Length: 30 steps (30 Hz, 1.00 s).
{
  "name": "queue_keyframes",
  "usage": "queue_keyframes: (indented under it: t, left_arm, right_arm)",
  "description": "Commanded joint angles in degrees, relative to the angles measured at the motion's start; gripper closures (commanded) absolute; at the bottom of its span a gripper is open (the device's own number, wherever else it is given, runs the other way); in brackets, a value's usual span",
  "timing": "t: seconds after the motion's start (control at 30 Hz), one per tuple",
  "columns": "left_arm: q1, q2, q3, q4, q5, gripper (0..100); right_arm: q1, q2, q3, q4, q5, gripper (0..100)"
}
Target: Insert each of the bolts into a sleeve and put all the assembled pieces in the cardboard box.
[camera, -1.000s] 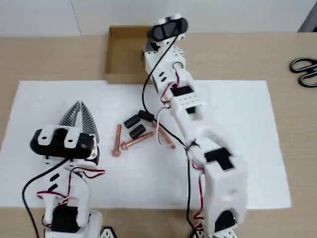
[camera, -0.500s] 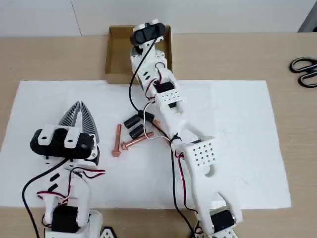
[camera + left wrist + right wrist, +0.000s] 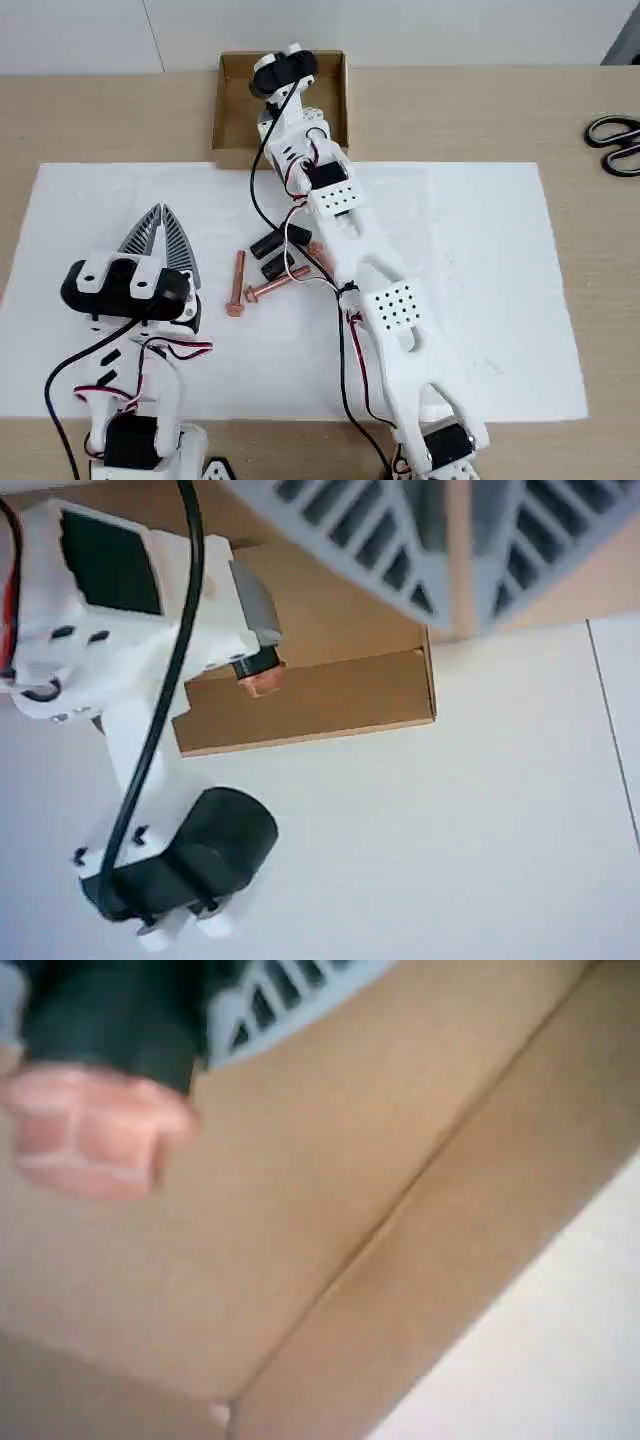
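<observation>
My right claw [image 3: 252, 662], pinching a copper bolt seated in its black cylindrical sleeve [image 3: 88, 1125], has swung in above the brown cardboard box [image 3: 232, 120], so I judge release comes next.

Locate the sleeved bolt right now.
The sleeved bolt is clamped in the right gripper, over the floor of the cardboard box, top centre of the high view, beyond the loose bolts.

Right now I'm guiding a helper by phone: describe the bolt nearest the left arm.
On the white sheet, parts lie between the two arms. The bolt is the copper one on the left arm's side, pointing straight toward the cardboard box; the neighbouring bolt lies slanted.
</observation>
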Motion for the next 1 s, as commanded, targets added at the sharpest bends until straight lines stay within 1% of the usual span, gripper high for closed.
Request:
queue_keyframes:
  t: [0.0, 0.2, 0.33, 0.47, 0.57, 0.67, 0.77, 0.97]
  left_arm:
    - [-0.44, -0.62, -1.36, -0.62, 0.18, 100]
    - [-0.44, -0.62, -1.36, -0.62, 0.18, 100]
    - [-0.62, -0.62, -1.27, -0.35, -0.09, 100]
    - [-5.80, -0.62, -1.27, -0.35, 0.00, 100]
    - [-11.52, -0.62, -1.27, 0.53, 0.09, 100]
    - [-14.33, -0.62, -1.27, 2.64, 0.18, 100]
    - [-14.07, -0.62, -1.45, 4.40, 0.18, 100]
    - [-14.07, -0.62, -1.45, 4.40, 0.18, 100]
  right_arm:
    - [-0.57, -1.36, -4.22, 2.51, 0.53, 97.8]
    - [-0.22, -1.36, -4.31, 7.16, 0.53, 78.6]
    - [0.04, -1.71, -7.47, 7.69, 0.53, 77.2]
    - [1.36, -2.77, -14.15, 9.27, 0.44, 77.2]
    - [2.42, -5.58, -19.08, 19.38, 0.44, 77.2]
    - [3.82, -8.75, -21.89, 30.99, 0.35, 77.0]
    - [4.00, -11.56, -23.47, 41.36, 0.35, 77.0]
    - [3.21, -18.07, -24.26, 62.20, 0.53, 76.9]
